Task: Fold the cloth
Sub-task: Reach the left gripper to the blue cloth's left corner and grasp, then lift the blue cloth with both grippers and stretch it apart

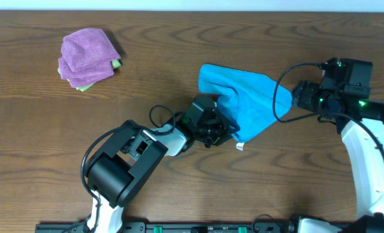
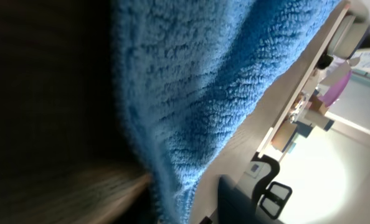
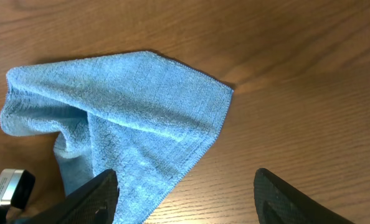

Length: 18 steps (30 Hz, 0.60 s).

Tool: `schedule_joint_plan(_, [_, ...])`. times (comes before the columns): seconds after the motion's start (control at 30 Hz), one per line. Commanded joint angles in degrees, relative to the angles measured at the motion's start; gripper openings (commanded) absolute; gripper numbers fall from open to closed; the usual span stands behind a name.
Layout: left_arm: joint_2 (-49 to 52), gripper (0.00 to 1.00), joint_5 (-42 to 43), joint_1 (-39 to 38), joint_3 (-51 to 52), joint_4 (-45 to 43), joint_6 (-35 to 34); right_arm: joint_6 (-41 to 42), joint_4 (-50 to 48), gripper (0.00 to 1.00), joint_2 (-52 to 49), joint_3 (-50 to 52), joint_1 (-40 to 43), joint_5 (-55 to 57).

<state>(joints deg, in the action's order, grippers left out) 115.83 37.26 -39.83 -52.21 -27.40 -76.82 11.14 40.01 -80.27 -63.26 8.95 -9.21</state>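
The sky-blue terry cloth [image 1: 253, 97] lies bunched right of the table's middle, with its small white tag [image 1: 240, 146] at the lower edge. My left gripper [image 1: 218, 129] is at the cloth's lower-left part and appears shut on it. The cloth [image 2: 203, 81] covers the middle of the left wrist view and hides the jaws. My right gripper [image 1: 298, 96] is by the cloth's right corner, open and empty. In the right wrist view its fingers [image 3: 185, 202] are spread wide above the wood, the left finger over the cloth's edge [image 3: 141, 118].
A folded purple cloth [image 1: 87, 55] sits on a light green cloth [image 1: 82, 86] at the far left. The table is dark wood [image 1: 179, 45]. A black cable loop [image 1: 277, 97] hangs over the blue cloth's right side.
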Motion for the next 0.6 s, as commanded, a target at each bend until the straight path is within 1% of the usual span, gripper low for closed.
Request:
schedule_joint_plan(0.0, [1.07, 0.06, 0.37, 0.15, 0.28, -0.02, 6.21, 0.63, 0.33, 0.7, -0.48, -0.46, 0.39, -0.31])
schedule_joint_plan(0.13, [1.05, 0.06, 5.95, 2.27, 0.28, -0.11, 12.13, 0.63, 1.84, 0.71, -0.48, -0.37, 0.39, -0.31])
schedule_joint_plan(0.23, [1.05, 0.06, 13.0, 5.81, 0.28, -1.27, 16.11, 0.57, 1.55, 0.73, -0.66, 0.57, 0.39, -0.5])
schedule_joint_plan(0.33, [0.72, 0.06, 19.76, 10.86, 0.26, -1.57, 17.16, 0.57, -0.15, 0.74, -1.68, 2.45, 0.42, -1.11])
schedule_joint_plan(0.4, [0.35, 0.06, 23.17, 14.16, 0.26, -1.6, 17.73, 0.59, -3.67, 0.74, -3.15, 4.87, 0.42, -3.37])
schedule_joint_plan(0.57, [-0.39, 0.06, 28.28, 20.0, 0.28, -1.57, 18.21, 0.83, -11.06, 0.74, -8.7, 8.85, 0.42, -7.89])
